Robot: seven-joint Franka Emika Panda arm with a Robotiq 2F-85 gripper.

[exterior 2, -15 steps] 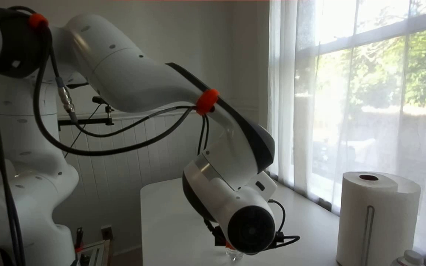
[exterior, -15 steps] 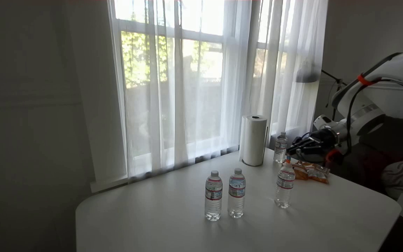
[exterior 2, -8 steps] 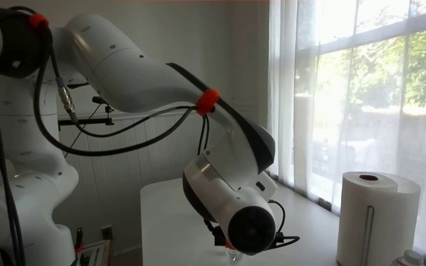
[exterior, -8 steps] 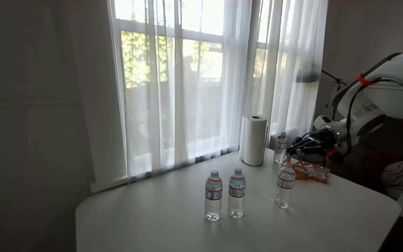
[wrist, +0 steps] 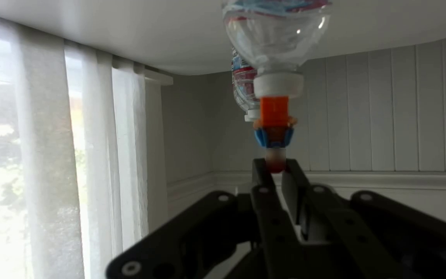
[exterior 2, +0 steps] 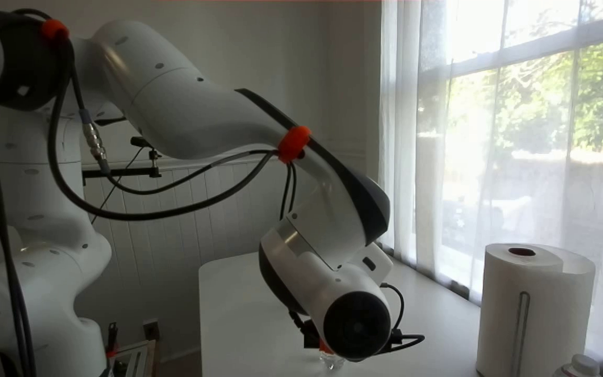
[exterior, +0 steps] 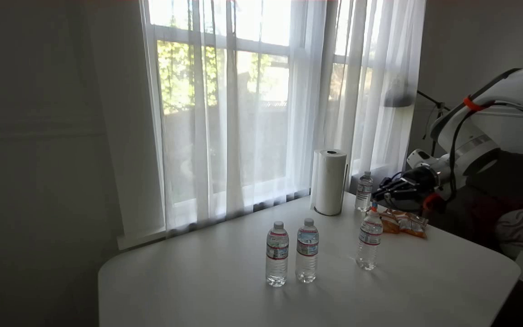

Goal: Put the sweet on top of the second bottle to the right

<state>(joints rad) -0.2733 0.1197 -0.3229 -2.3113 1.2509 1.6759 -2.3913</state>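
The gripper has its 2 fingers nearly together, pinching the reddish end of the sweet, a small orange-and-blue piece whose orange end meets the white cap of a bottle standing on the table.

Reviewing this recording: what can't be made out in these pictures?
Gripper: mostly hidden behind the arm's wrist in an exterior view.
Orange-and-blue piece: its red tip is blurred in the wrist view.
Bottle beneath it: base cut off by the wrist view's top edge.
Label print: too small to read in an exterior view.
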